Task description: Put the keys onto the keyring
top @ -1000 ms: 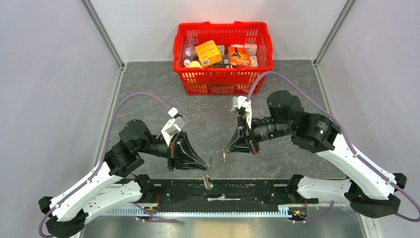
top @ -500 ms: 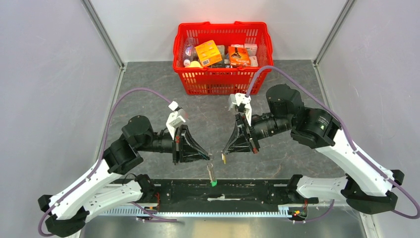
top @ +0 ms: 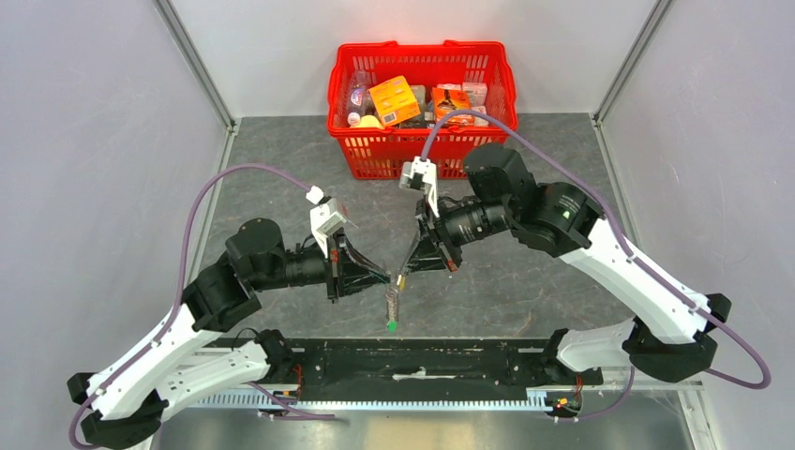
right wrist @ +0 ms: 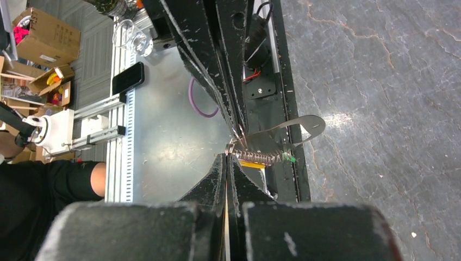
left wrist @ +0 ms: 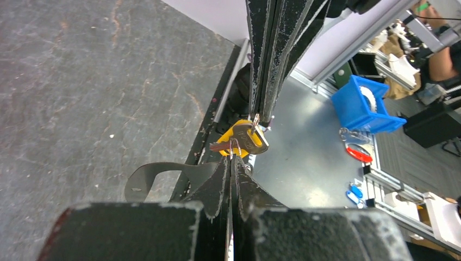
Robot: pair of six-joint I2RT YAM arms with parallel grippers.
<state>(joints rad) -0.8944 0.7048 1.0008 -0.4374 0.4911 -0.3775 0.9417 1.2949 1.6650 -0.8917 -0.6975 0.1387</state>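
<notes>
1. Two hands meet tip to tip above the bench (top: pixel 525 281): left hand (top: pixel 385 276) & right hand (top: pixel 403 273), both clenched.
2. Two keys, 1 yellow key (left wrist: pixel 245 138) & 1 green key (top: pixel 391 325). One keyring (top: pixel 391 304). One red basket (top: pixel 422 155), well beyond both hands.
3. Left hand grips the keyring wire at one end. The ring hangs off its fingertips, long axis running from the tips twd the arm bases in the top view, coiled stretch along it.
4. Green key sits at the ring's far end, away from the left fingertips.
5. Right hand pinches the yellow key by the head, just beside the left fingertips.
6. Yellow key's blade lies crosswise to the left hand's fingers, pointing left in the left wrist view. Can't tell if it's threaded on the wire.
</notes>
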